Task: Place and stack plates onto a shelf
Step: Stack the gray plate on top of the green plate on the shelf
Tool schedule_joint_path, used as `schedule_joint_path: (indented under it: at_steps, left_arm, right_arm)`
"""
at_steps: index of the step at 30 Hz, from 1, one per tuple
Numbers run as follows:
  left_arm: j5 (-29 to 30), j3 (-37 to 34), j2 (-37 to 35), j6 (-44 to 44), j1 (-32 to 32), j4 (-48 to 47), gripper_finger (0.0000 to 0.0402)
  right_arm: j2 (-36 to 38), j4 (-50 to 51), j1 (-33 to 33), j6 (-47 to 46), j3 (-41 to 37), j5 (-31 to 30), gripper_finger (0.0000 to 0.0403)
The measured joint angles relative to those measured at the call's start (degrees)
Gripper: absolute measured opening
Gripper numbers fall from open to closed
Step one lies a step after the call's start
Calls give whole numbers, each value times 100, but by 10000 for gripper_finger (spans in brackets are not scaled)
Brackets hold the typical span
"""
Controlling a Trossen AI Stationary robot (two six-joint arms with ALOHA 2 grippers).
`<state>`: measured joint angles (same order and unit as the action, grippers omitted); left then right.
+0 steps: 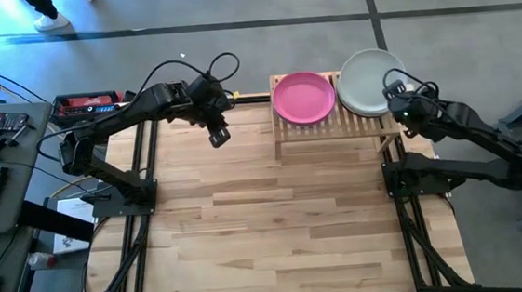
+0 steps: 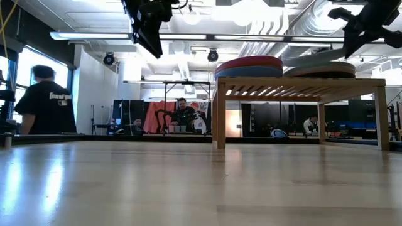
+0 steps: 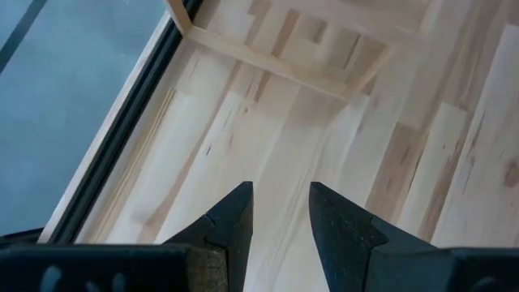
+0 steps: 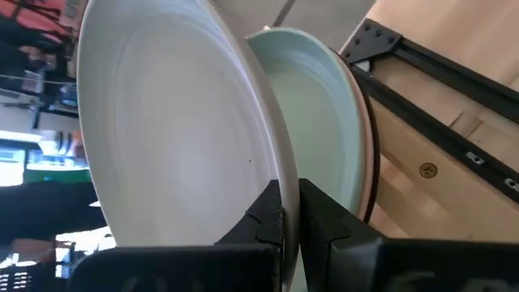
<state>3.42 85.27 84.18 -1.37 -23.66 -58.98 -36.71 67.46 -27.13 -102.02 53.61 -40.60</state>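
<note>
Two stacks: on the shelf (image 1: 334,126) at the table's (image 1: 286,228) twelve o'clock edge
Magenta plate (image 1: 303,97): tops the nine o'clock stack
Off-white plate (image 1: 366,82): tilted over a mint green plate (image 4: 320,122) at the shelf's three o'clock end
Right gripper (image 1: 397,93): jaws clenched on the off-white plate's rim
Left gripper (image 1: 220,135): raised above bare table at the shelf's nine o'clock, jaws released, holding nothing

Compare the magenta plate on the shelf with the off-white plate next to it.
The magenta plate tops the left stack on the shelf, and no tool touches it; the off-white plate is over the right stack, its rim pinched by the right tool. The magenta plate lies flat, while the off-white plate is tilted above a mint green plate. Both are round, shallow and about the same size.
</note>
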Motion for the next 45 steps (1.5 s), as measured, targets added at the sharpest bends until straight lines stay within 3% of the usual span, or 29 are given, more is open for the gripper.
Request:
schedule_joint_path:
  at_steps: [25, 37, 45]
  left_arm:
    - [1, 0, 0, -164, 0, -140, 110]
    - [2, 0, 0, -231, 0, -116, 110]
    - [2, 0, 0, -231, 0, -116, 110]
  right_arm:
    - [-275, 223, -366, 186, -1, 313, 3]
    - [-246, 104, -366, 319, -1, 378, 104]
    - [-72, -50, -366, 881, -1, 1362, 122]
